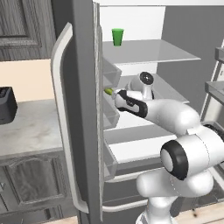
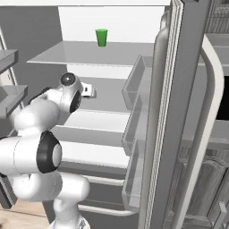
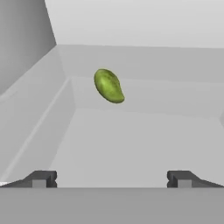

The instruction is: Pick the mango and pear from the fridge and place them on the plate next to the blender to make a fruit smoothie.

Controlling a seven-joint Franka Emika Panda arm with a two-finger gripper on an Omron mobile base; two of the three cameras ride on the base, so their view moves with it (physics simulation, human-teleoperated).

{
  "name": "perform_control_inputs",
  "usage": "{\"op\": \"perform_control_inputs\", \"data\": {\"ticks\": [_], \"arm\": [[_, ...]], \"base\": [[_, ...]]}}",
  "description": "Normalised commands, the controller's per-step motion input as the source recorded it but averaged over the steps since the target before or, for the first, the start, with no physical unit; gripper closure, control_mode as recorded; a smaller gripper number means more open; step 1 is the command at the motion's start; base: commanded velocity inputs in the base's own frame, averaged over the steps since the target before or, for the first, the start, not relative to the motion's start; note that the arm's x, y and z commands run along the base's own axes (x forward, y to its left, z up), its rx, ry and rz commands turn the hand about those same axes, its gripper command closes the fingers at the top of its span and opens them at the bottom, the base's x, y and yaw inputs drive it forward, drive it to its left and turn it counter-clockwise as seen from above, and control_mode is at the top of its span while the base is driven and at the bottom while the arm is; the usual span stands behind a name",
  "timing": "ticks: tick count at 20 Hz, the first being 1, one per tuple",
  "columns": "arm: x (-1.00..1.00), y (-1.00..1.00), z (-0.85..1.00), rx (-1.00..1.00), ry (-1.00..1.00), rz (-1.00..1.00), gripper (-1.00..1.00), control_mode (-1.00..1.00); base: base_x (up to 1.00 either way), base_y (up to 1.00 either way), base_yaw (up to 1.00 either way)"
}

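A tall grey steel double-door fridge stands with both doors swung open, showing a white interior and glassy shelves. The white robot arm with dark joints reaches into the middle of the fridge, over a shelf.

In the hand view, the two-finger gripper has its two small dark fingertips set wide apart at the bottom of the picture, fully spread, with nothing between them and nothing held. Ahead of the fingers, and a little to the left of the midline between them, lies a green, oblong, smooth-skinned mango. It rests on the pale shelf floor near the back wall, tilted, and well apart from both fingertips. The grey shelf floor stretches bare between the fingers and the fruit.

In the left base view, a small yellow-green sliver of the mango peeks out just beyond the arm's dark wrist, next to the clear bins on the inside of the left door.

On the shelf above the hand stands a small green tapered plastic cup, upright, near the back wall. It also shows in the left base view.

To the left of the fridge, a black boxy toaster sits on a pale stone counter over dark wood-panelled cabinets.
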Motion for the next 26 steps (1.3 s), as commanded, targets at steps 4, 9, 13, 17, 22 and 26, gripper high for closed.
{"op": "perform_control_inputs", "data": {"ticks": [4, 9, 13, 17, 22, 26], "arm": [[0.31, 0.03, 0.0, 0.0, 0.12, -0.01, -1.0, -1.0], [0.25, 0.0, -0.1, 0.0, 0.0, 0.01, -1.0, -1.0], [0.43, 0.07, -0.39, 0.0, 0.0, 0.01, -1.0, -1.0], [0.62, 0.35, -0.12, 0.0, 0.0, 0.0, -1.0, -1.0], [0.59, 0.06, -0.01, 0.0, 0.0, 0.0, -1.0, -1.0], [0.57, 0.02, -0.16, 0.0, 0.01, 0.0, -1.0, -1.0]], "base": [[0.0, 0.0, 0.0], [0.0, 0.0, 0.0], [0.0, 0.0, 0.0], [0.0, 0.0, 0.0], [0.0, 0.0, 0.0], [0.0, 0.0, 0.0]]}}
